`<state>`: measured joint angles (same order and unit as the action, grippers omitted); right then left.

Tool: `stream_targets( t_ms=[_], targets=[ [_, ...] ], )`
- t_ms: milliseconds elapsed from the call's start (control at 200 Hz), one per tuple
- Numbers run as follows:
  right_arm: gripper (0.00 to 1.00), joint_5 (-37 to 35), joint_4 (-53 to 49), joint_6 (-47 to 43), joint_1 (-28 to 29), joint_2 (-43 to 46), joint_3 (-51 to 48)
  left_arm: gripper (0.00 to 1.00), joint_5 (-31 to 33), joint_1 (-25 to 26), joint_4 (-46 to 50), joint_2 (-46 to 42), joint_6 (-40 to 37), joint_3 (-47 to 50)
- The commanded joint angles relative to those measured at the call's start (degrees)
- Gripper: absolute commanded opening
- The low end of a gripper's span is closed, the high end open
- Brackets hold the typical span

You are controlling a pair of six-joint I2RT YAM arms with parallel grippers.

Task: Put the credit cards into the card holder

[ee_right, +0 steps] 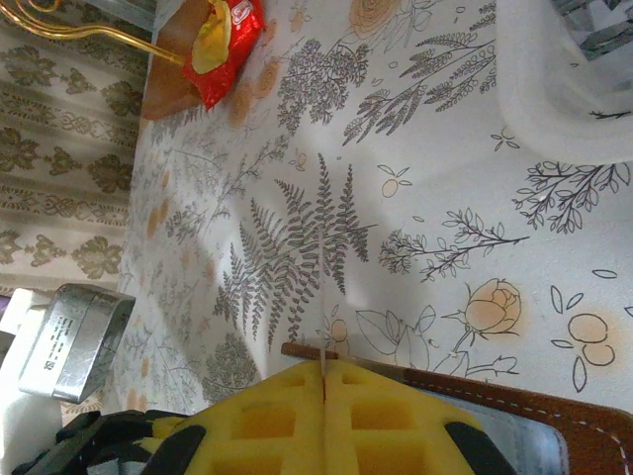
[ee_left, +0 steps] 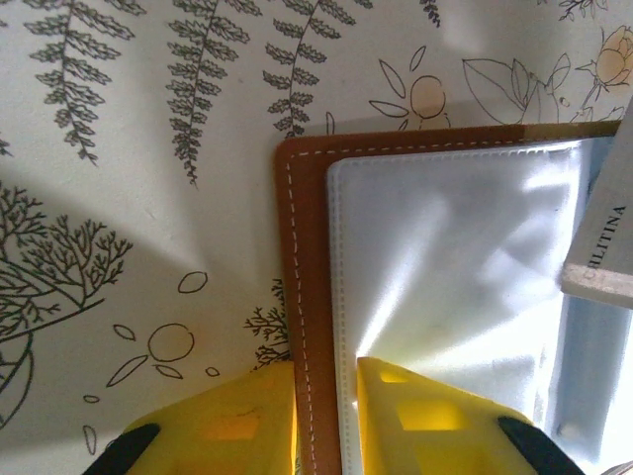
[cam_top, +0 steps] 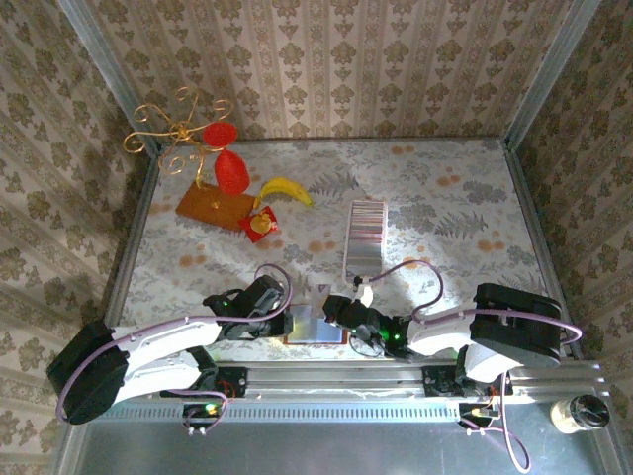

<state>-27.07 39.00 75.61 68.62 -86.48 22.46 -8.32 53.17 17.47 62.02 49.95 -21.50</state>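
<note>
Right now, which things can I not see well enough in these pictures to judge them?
- Left wrist view: whether the left gripper pinches the card holder or only presses it; its own pads hide the contact.
- Left wrist view: a card is cut off by the right edge.
- Right wrist view: the right gripper is shut on a card seen edge-on; its face is hidden.
- Top view: the strip of cards is too small to count.
</note>
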Motion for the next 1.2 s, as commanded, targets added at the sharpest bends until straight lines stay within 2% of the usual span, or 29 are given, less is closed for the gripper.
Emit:
stream_targets(
  t_ms=[0, 265, 520, 830, 1195],
  targets=[
    [0.0, -3.6, 0.5, 0.0, -0.2, -1.6, 0.4, 0.21, 0.4, 0.6, 7.2, 1.8, 0.6, 3.5],
    [0.0, -2.2, 4.7, 0.8, -0.2, -3.3, 0.0, 0.21, 0.4, 0.6, 7.1, 1.9, 0.5, 3.5],
    [0.0, 3.0, 2.3, 1.7, 0.0, -2.8, 0.7, 0.21, 0.5, 0.5, 7.0, 2.1, 0.4, 3.4],
    [0.0, 8.5, -7.4, 3.8, 0.9, 0.3, 1.5, 0.21, 0.7, 0.5, 7.0, 2.2, 0.2, 3.3],
    [0.0, 12.3, -11.8, 6.6, 1.6, 0.7, 1.8, 0.21, 0.6, 0.5, 7.0, 2.2, 0.3, 3.4]
  ],
)
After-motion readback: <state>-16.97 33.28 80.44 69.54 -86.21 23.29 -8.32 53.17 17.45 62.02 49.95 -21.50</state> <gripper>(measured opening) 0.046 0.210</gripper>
